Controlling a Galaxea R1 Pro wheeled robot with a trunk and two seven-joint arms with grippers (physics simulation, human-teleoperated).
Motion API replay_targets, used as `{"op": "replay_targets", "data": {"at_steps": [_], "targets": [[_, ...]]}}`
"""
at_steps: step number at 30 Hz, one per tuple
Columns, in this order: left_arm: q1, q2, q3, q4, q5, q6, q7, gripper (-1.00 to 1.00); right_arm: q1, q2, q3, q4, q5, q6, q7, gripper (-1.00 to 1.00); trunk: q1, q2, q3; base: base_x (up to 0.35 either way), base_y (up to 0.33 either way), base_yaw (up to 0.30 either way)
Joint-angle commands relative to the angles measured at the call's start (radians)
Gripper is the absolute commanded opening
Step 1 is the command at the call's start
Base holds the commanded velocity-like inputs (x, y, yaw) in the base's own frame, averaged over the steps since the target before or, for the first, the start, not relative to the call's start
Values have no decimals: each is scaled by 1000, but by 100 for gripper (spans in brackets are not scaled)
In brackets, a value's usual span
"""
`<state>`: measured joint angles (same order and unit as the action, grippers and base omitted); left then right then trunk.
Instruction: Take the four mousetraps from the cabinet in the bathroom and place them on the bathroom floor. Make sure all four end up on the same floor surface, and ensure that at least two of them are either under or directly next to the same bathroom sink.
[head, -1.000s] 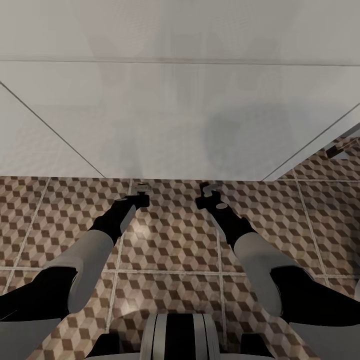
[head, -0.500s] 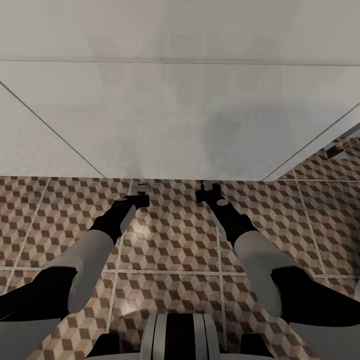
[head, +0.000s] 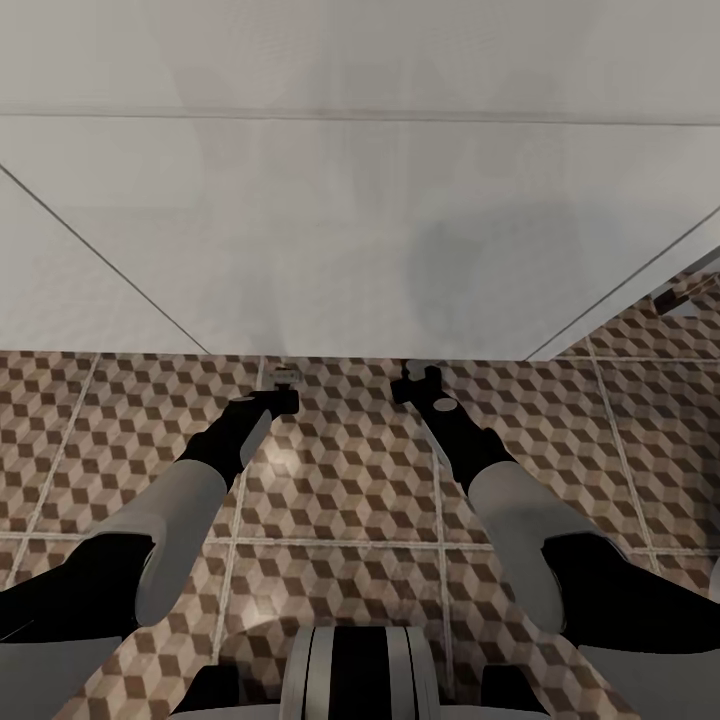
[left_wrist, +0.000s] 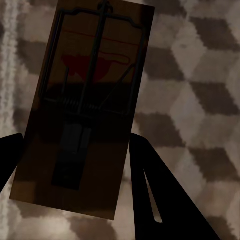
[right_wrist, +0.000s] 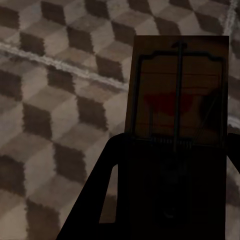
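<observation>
Head view: the right claw (head: 417, 377) had edged forward since a second earlier, clamping a mousetrap (right_wrist: 177, 100); the left claw (head: 283, 379) likewise held another mousetrap (left_wrist: 85, 105); the bathroom floor (head: 340, 480) lay below both, placement near.

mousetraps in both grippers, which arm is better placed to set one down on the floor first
Neither clearly. The left gripper and right gripper each hold a mousetrap over the tiled floor, level with each other before the white sink. Left, perhaps: its trap looks smaller against the tiles.
</observation>
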<state>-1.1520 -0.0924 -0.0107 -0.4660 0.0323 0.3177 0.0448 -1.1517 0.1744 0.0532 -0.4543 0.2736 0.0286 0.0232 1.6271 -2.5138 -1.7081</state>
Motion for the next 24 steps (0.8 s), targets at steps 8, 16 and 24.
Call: {"op": "replay_targets", "data": {"at_steps": [8, 16, 24], "targets": [[0, -1, -2, -2, 0, 6, 6, -100, 0, 0, -1, -1, 10, 2, 4, -100, 2, -1, -17, 0, 0, 0], [0, -1, -2, -2, 0, 6, 6, -100, 0, 0, -3, -1, 10, 1, 4, -100, 5, -3, -48, 0, 0, 0], [0, -1, -2, -2, 0, 5, 6, -100, 0, 0, -3, -1, 10, 0, 4, -100, 5, -3, -48, 0, 0, 0]]}}
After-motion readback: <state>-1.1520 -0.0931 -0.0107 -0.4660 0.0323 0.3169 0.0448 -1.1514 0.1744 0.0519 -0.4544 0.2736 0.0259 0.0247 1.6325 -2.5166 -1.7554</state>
